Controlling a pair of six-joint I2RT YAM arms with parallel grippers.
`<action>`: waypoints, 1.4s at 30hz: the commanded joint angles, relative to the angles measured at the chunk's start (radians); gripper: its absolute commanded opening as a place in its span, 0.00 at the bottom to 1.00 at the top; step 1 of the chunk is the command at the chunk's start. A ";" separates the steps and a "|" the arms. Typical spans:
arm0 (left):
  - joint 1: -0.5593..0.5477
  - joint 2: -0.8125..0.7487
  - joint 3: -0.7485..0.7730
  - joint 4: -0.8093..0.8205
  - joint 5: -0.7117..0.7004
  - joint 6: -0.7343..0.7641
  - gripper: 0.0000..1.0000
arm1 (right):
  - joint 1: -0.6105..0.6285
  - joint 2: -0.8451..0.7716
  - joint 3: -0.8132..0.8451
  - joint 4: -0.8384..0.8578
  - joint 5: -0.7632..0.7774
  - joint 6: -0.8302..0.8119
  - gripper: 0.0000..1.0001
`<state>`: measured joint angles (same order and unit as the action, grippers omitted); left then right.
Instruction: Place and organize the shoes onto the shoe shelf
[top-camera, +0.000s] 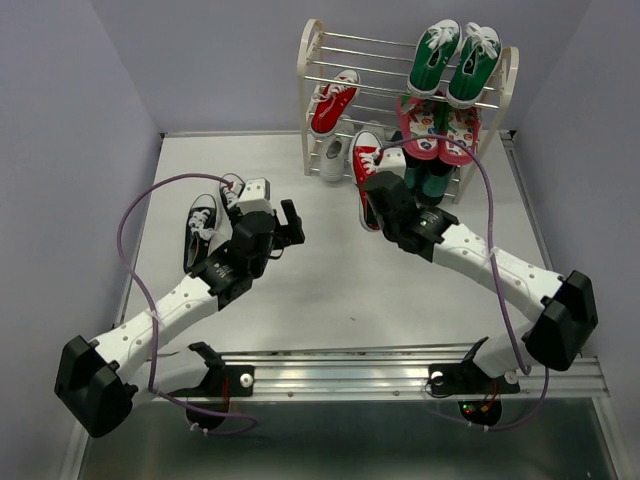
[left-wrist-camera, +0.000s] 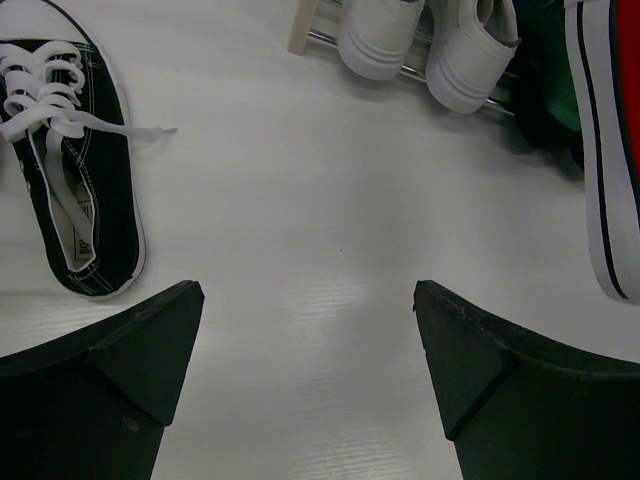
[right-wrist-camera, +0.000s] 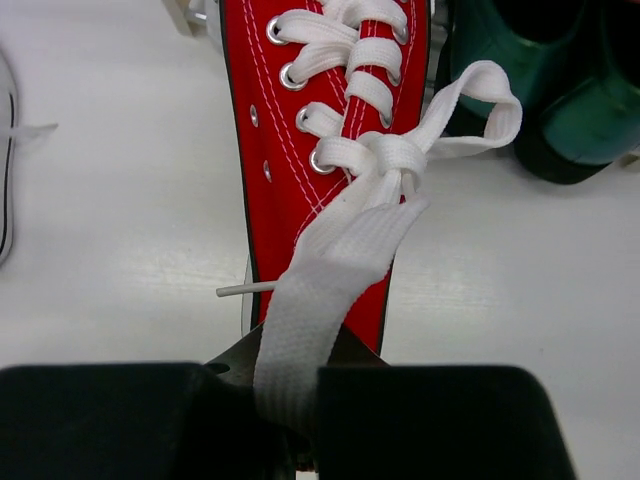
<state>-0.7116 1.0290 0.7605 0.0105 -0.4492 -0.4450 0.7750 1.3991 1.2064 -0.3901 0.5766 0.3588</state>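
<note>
The cream-white shoe shelf (top-camera: 310, 60) stands at the back. One red sneaker (top-camera: 333, 100) lies on its second tier at the left, and the white pair (top-camera: 335, 155) sits on the bottom tier. My right gripper (top-camera: 377, 200) is shut on a lace of the other red sneaker (top-camera: 366, 158) in front of the shelf. In the right wrist view a white lace runs between the fingers (right-wrist-camera: 420, 420) over this sneaker (right-wrist-camera: 300, 150). My left gripper (top-camera: 290, 225) is open and empty (left-wrist-camera: 305, 300) above the bare table. Two black sneakers (top-camera: 203, 222) (top-camera: 232, 188) lie left of it; one shows in the left wrist view (left-wrist-camera: 90, 200).
Green sneakers (top-camera: 452, 60) sit on the top tier at the right, with pink patterned shoes (top-camera: 435, 130) below them and dark green boots (top-camera: 430, 180) at the bottom right. Walls close in the table at the left, back and right. The shelf's left leg (left-wrist-camera: 303, 30) and the white sneakers (left-wrist-camera: 470, 60) show ahead of the left gripper.
</note>
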 joint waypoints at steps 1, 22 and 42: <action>0.004 -0.030 -0.012 0.023 -0.036 -0.015 0.99 | 0.007 0.066 0.191 0.132 0.176 -0.026 0.01; 0.012 -0.052 -0.023 0.034 -0.006 -0.026 0.99 | -0.046 0.435 0.657 0.066 0.296 0.031 0.01; 0.018 -0.030 -0.023 0.043 0.004 -0.020 0.99 | -0.192 0.658 0.930 0.054 0.180 0.042 0.01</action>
<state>-0.6987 1.0027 0.7460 0.0109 -0.4393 -0.4660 0.6025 2.0579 2.0388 -0.4370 0.7467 0.3969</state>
